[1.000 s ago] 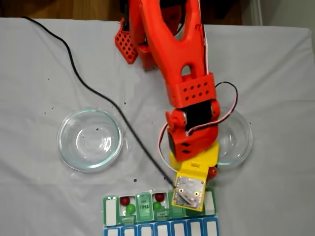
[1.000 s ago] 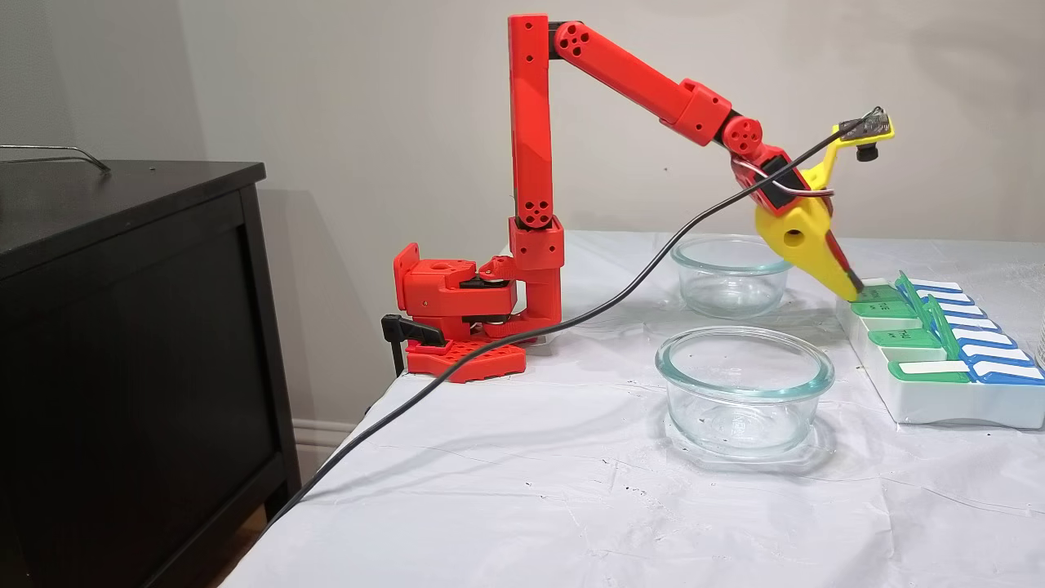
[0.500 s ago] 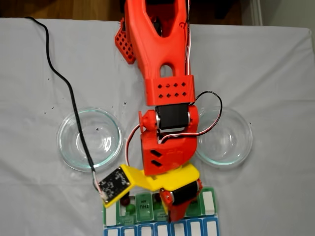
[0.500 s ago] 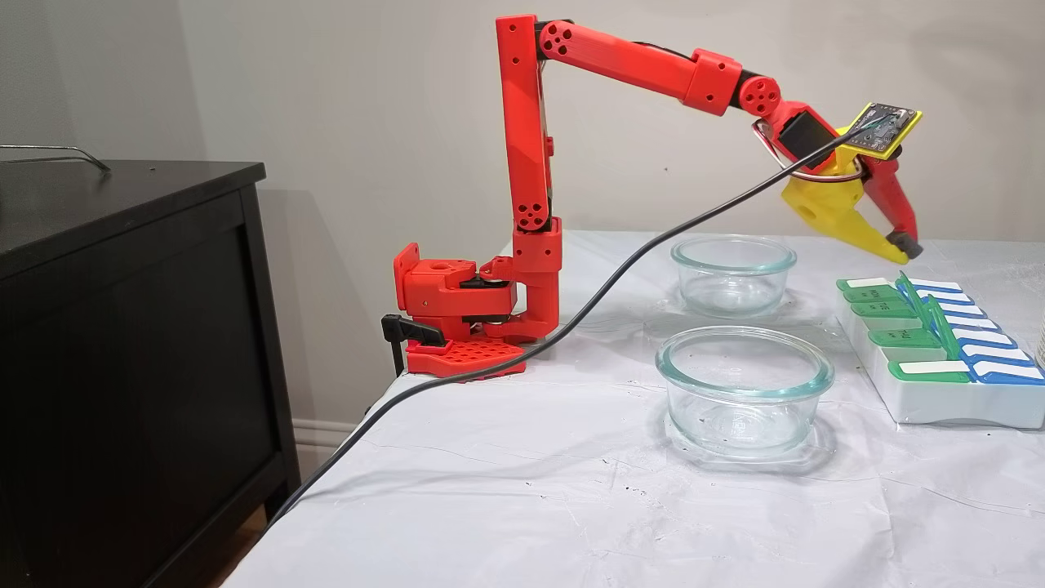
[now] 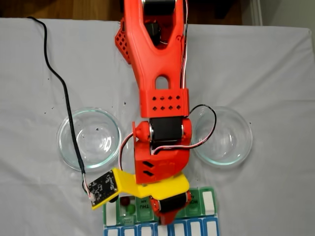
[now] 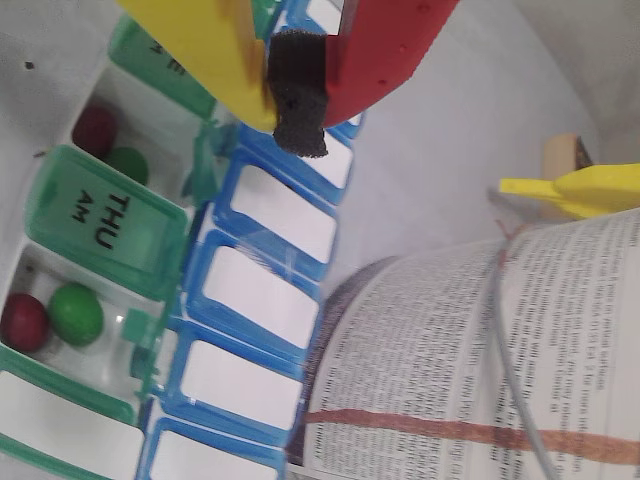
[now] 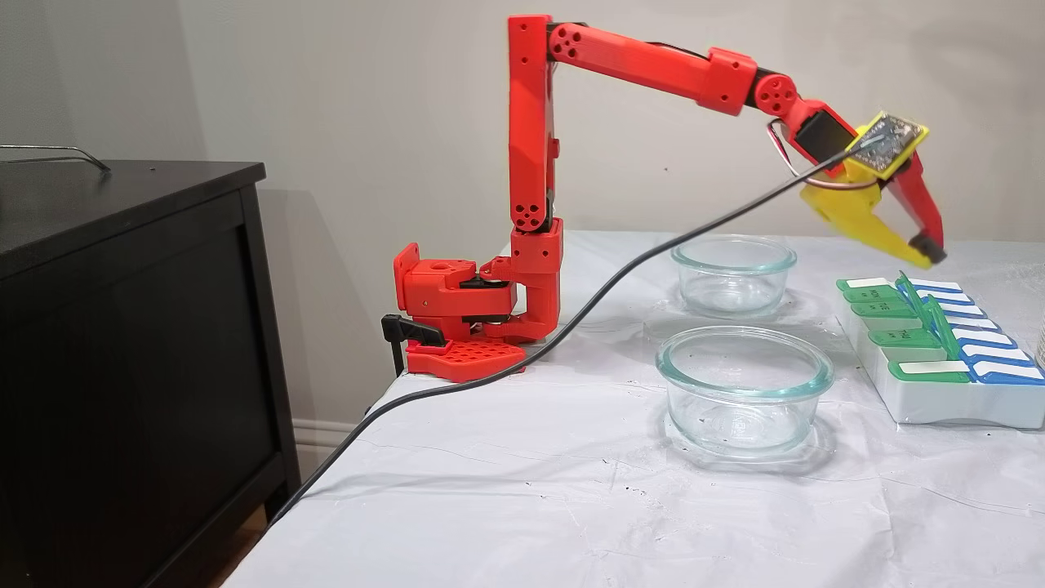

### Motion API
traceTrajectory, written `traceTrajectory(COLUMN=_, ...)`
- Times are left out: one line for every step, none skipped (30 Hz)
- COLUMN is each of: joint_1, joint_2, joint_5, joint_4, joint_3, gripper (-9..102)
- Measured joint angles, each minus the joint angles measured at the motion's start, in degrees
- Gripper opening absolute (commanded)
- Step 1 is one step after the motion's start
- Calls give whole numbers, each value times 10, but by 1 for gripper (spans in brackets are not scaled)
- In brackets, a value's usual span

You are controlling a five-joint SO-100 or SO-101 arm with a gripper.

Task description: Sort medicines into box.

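While the red arm reaches out over the far edge of the tabletop (image 7: 522, 490), its end effector (image 7: 927, 255) hangs in the air above the box (image 7: 922, 400), clear of the lids. In the wrist view the yellow finger and the red finger meet on a black foam pad at the tips, so the end effector (image 6: 298, 105) is pressed together with nothing between the fingers.

The box (image 6: 60, 300) sits at the tabletop edge opposite the arm's base, a green row (image 5: 209, 201) adjoining a blue row (image 5: 197, 230). In the wrist view, a shut green lid marked THU AM (image 6: 105, 225) separates two open compartments. The one beyond it holds a dark red ball (image 6: 95, 128) and a green ball (image 6: 128, 165) side by side. The nearer one holds another dark red ball (image 6: 24, 322) touching another green ball (image 6: 76, 313). The overhead fixed view shows a red ball (image 5: 126, 200) and a green one (image 5: 131, 209) in a compartment left of the arm; the compartments under the wrist are hidden there.

Two clear glass dishes stand between the arm's base and the box: one (image 5: 89, 139) to the left of the arm in the overhead fixed view, one (image 5: 224, 136) to the right. A black cable (image 5: 59, 83) runs across the tabletop to the camera board (image 5: 102, 188) on the wrist. Printed paper (image 6: 480, 350) lies beside the blue row in the wrist view.
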Motion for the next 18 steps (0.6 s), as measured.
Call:
traceTrajectory(joint_1=0, joint_2=0, joint_5=0, joint_4=1, joint_3=0, gripper=0)
traceTrajectory(joint_1=0, joint_2=0, joint_5=0, joint_4=1, joint_3=0, gripper=0)
traceTrajectory(joint_1=0, joint_2=0, joint_5=0, joint_4=1, joint_3=0, gripper=0)
traceTrajectory(joint_1=0, joint_2=0, joint_5=0, joint_4=3, joint_3=0, gripper=0)
traceTrajectory(joint_1=0, joint_2=0, joint_5=0, joint_4=9, joint_3=0, gripper=0)
traceTrajectory(joint_1=0, joint_2=0, joint_5=0, joint_4=10, joint_3=0, gripper=0)
traceTrajectory(joint_1=0, joint_2=0, joint_5=0, joint_4=10, joint_3=0, gripper=0)
traceTrajectory(joint_1=0, joint_2=1, joint_5=0, joint_4=10, joint_3=4, gripper=0)
traceTrajectory(joint_1=0, joint_2=1, joint_5=0, joint_4=10, joint_3=8, gripper=0)
traceTrajectory(joint_1=0, joint_2=1, joint_5=0, joint_4=12, joint_3=12, gripper=0)
traceTrajectory(joint_1=0, joint_2=2, joint_5=3, joint_4=18, joint_3=18, gripper=0)
traceTrajectory(joint_1=0, joint_2=3, joint_5=9, joint_4=25, joint_3=18, gripper=0)
traceTrajectory(joint_1=0, joint_2=3, joint_5=15, joint_4=33, joint_3=18, gripper=0)
traceTrajectory(joint_1=0, joint_2=4, joint_5=21, joint_4=41, joint_3=18, gripper=0)
traceTrajectory(joint_1=0, joint_2=5, joint_5=31, joint_4=46, joint_3=19, gripper=0)
traceTrajectory(joint_1=0, joint_2=10, joint_5=36, joint_4=47, joint_3=24, gripper=0)
traceTrajectory(joint_1=0, joint_2=17, joint_5=41, joint_4=47, joint_3=30, gripper=0)
traceTrajectory(joint_1=0, joint_2=26, joint_5=46, joint_4=52, joint_3=41, gripper=0)
